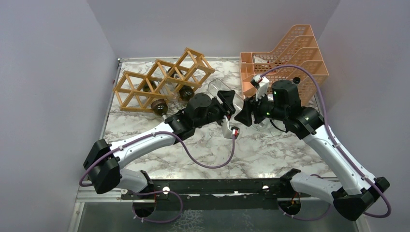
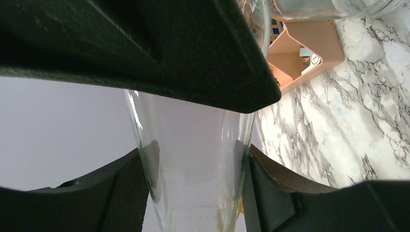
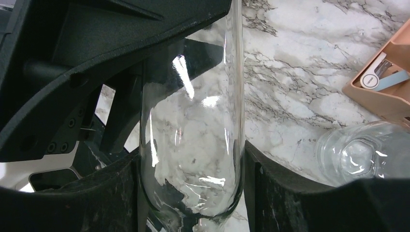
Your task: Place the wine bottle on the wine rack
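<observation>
Top: clear wine bottle (image 1: 226, 93) is held in the air well above the table just right of the wine rack (image 1: 145, 87), in no cell, with left gripper (image 1: 231, 110) and right gripper (image 1: 244, 115) both on it; rack already has two dark bottles (image 1: 159, 106) low down. Left wrist: pads (image 2: 126, 193) clamped on the glass both sides. Right wrist: pads (image 3: 121, 193) look seated on the bottle body too, a clear drinking glass stands on the marble table (image 3: 300, 72) nearby; carry-over and insertion into a free cell left to do.
</observation>
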You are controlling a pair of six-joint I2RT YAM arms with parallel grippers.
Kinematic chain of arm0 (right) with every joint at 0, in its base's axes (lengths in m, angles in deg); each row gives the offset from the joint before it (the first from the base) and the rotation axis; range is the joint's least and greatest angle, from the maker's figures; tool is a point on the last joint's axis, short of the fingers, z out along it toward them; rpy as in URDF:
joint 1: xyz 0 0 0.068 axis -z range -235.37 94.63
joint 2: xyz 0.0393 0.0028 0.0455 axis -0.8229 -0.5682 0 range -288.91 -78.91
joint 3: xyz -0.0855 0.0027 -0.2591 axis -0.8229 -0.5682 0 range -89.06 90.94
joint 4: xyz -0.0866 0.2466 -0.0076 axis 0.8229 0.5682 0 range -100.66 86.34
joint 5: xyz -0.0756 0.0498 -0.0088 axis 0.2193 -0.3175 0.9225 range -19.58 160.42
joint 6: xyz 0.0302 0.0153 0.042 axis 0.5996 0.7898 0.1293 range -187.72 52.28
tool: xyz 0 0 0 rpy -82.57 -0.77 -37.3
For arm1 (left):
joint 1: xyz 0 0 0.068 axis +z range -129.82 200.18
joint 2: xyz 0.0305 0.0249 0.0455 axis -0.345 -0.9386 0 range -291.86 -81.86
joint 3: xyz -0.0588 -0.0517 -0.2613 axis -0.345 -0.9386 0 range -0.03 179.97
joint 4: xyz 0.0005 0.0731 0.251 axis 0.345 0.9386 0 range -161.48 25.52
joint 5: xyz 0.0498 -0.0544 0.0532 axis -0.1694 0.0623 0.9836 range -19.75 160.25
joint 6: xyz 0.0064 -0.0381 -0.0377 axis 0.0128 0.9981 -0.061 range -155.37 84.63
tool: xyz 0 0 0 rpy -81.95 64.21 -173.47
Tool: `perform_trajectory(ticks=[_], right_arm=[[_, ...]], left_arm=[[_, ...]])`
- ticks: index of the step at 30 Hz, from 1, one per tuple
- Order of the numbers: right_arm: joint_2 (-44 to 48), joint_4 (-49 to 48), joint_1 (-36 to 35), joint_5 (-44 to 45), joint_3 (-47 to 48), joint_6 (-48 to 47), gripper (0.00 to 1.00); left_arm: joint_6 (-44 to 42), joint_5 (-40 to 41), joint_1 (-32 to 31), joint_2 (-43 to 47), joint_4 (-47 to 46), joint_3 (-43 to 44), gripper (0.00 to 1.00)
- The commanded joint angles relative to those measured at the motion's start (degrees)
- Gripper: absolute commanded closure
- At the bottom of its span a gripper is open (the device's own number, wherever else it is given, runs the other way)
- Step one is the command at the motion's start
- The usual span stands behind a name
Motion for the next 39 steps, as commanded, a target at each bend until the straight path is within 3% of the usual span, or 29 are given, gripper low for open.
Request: perform_trajectory(ticks=[1,3,4,5,9,18,23,27,35,39], right_arm=[[0.77,-1.95,0.02,0.92,-0.07,0.62,0.86],[1.33,-2.79,0.02,1.73,0.26,1.39,0.94],[1.66,-3.22,0.02,2.34,0.40,1.89,0.96],[1.94,-3.62,0.02,2.99,0.54,2.43,0.97],[2.83,-5.76,0.09,7.53,0.69,5.67,0.99],[0.74,-12.26,0.02,9.49,-0.32,10.07,0.99],[-3.08,-16.43,0.04,7.44,-2.29,10.85,0.99],[-7.61,-20.42,-0.02,4.62,-2.97,11.57,0.99],[-18.41,-27.14,-0.86,2.82,-0.50,13.44,0.99],[-24.09,-28.72,-1.52,2.68,2.32,13.77,0.99]], left_arm=[[2.25,0.53,-0.40,0.98,-4.45,2.21,0.74],[3.38,0.84,-0.40,1.53,-6.25,0.78,0.46],[3.90,0.97,-0.38,1.84,-6.96,0.06,0.40],[4.50,1.08,-0.40,2.20,-7.31,-0.58,0.27],[10.83,0.53,-0.40,4.59,-7.98,-2.31,0.15],[25.02,1.39,-0.45,12.63,-11.94,-6.11,0.08],[48.07,13.85,-0.40,16.44,-10.13,-2.71,0.01],[62.08,20.73,-0.40,18.87,-8.10,-0.90,0.01],[78.70,24.46,-0.40,23.53,-8.62,-1.94,0.01],[82.36,24.00,-0.40,23.44,-3.83,0.20,0.01]])
